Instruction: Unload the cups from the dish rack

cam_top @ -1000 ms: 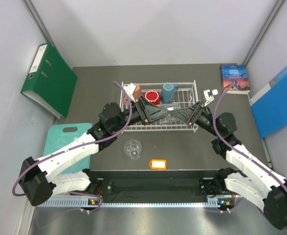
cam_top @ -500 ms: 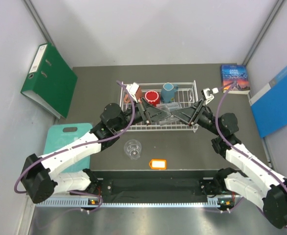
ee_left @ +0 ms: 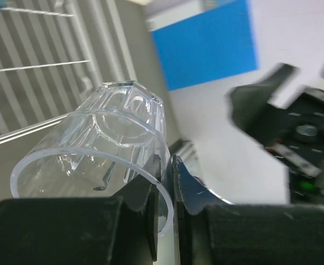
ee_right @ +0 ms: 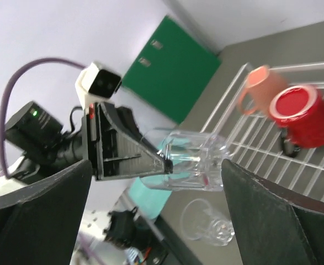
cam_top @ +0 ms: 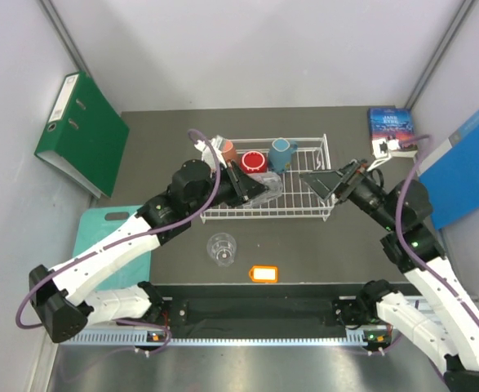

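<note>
My left gripper [cam_top: 249, 183] is shut on the rim of a clear glass tumbler [cam_top: 268, 187], held on its side above the white wire dish rack [cam_top: 304, 214]. The left wrist view shows the fingers [ee_left: 150, 182] pinching the tumbler [ee_left: 95, 149] wall, one inside and one outside. My right gripper [cam_top: 319, 183] stands wide open over the rack's right end, apart from the glass. In the rack's far part stand a pink mug [cam_top: 227, 149], a red mug [cam_top: 254, 161] and a light blue mug [cam_top: 282, 153]. In the right wrist view the held tumbler [ee_right: 206, 160] lies between my right gripper's [ee_right: 156, 185] spread fingers, untouched.
A second clear tumbler [cam_top: 222, 247] stands on the table in front of the rack, next to an orange tag [cam_top: 263, 273]. A teal cutting board [cam_top: 108, 233] lies front left, a green binder [cam_top: 80, 135] back left. A book [cam_top: 390, 129] and blue folder [cam_top: 463, 167] sit back right.
The left gripper closed on the tumbler's rim. The right gripper opened wide and drew back to the right, leaving the glass in the left gripper alone.
</note>
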`<state>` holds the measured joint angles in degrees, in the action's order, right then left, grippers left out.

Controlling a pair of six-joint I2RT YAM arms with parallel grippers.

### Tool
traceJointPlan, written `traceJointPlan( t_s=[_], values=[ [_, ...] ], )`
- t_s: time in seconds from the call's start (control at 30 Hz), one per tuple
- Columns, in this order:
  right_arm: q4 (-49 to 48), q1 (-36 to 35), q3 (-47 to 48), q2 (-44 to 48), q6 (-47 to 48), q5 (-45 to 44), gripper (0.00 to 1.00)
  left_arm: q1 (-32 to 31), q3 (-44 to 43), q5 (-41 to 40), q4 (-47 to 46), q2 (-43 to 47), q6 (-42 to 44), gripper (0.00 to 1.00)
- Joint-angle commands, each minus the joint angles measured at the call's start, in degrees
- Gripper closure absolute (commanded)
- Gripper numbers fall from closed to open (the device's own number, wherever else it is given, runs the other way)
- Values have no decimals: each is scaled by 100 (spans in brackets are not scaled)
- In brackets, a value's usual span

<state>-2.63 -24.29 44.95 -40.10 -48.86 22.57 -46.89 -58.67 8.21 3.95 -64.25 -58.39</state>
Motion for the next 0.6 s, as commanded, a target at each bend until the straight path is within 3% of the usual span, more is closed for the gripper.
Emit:
traceJointPlan(
  t_s=[0.0,0.1,0.2,0.33,0.43,0.57],
  values=[
    [1639,30,540,221,868,-1367,0,-13,-662,-766,1595,-114,477,100],
    [2623,21,900,143,1298,-2018,0,-13,-1232,-1337,3035,-386,626,100],
    [3293,12,1094,107,1650,-2546,0,-153,-1743,-1794,3909,-571,828,100],
    [3638,21,1148,213,1924,-2889,1,-241,-2479,-2857,5699,-913,909,100],
    [3814,21,1165,195,2021,-2995,1,-373,-3024,-3227,6441,-1220,830,100],
    [3876,12,1095,169,2021,-2969,1,-995,-3746,-3746,7714,-1616,488,100]
  ],
)
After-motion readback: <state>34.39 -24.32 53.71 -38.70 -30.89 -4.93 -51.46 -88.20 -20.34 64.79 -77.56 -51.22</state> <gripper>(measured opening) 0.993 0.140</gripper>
